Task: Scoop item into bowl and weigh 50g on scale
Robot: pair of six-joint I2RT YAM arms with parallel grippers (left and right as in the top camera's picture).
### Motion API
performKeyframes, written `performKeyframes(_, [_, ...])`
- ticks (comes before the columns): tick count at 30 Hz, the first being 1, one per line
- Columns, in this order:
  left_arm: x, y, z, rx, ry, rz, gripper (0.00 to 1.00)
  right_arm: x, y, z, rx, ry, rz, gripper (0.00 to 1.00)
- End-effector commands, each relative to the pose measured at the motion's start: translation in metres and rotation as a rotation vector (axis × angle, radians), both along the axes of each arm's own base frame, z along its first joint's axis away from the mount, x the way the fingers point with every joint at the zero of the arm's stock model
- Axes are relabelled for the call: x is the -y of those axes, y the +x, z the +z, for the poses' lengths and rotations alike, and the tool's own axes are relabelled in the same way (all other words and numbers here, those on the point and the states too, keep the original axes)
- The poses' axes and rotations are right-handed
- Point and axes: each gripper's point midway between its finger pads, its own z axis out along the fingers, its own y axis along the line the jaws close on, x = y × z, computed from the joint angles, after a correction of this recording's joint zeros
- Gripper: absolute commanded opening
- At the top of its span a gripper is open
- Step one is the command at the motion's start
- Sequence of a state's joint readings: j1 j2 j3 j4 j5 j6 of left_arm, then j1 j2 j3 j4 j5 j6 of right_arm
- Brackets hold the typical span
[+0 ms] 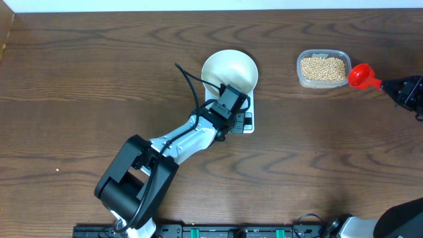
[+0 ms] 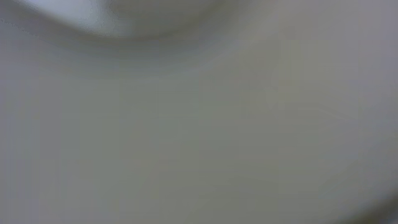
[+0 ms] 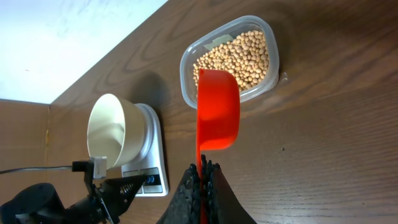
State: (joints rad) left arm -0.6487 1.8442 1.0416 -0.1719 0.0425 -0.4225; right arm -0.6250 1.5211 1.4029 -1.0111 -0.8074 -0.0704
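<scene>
Surface: dark wood-grain counter (image 1: 99, 79), with a pale strip along the top edge of the overhead frame.

Overhead. The white bowl (image 1: 228, 69) sits on the scale (image 1: 250, 109), centre of frame and a little above the middle. No beans show inside it. The left arm reaches up from the lower left. The left gripper (image 1: 232, 98) is at the scale's front, pressed together and, as far as I can judge, at the buttons. Likely purpose: to press a button on the scale. A clear tub (image 1: 299, 74) of beans (image 1: 323, 68) stands upper right, well apart from the bowl. The red scoop (image 1: 360, 75) is just beside the tub's right end, its handle pinched in the right gripper (image 1: 386, 84) at the right edge.

Left wrist. The frame is filled with blurred white-grey, presumably the bowl wall right against the lens. Fingers not discernible here.

Right wrist. The gripper fingers are pressed together on the scoop handle, bottom centre. The scoop head hangs over the tub's near end, above the beans, with none visible in it. I judge it is poised there to dip for a first load. Bowl and scale are at left, with the left gripper lower left by the scale's front. Display unreadable.

Status: scooping not yet begun; nothing weighed.
</scene>
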Motion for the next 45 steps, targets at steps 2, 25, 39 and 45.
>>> performKeyframes(2, [-0.014,-0.006,-0.019,-0.038,0.05,0.027,0.07,-0.001,-0.001,-0.003,0.001,0.001,0.012,0.01])
performKeyframes(25, [-0.015,-0.012,-0.034,-0.04,0.111,0.021,0.07,-0.001,-0.001,-0.003,0.001,0.001,0.012,0.01])
performKeyframes(39, [-0.028,-0.012,-0.036,-0.053,0.147,0.063,0.07,-0.001,-0.001,-0.003,0.001,0.002,0.012,0.01])
performKeyframes(45, [-0.031,-0.016,-0.038,-0.071,0.157,0.069,0.07,-0.001,-0.001,-0.003,0.001,0.002,0.012,0.01])
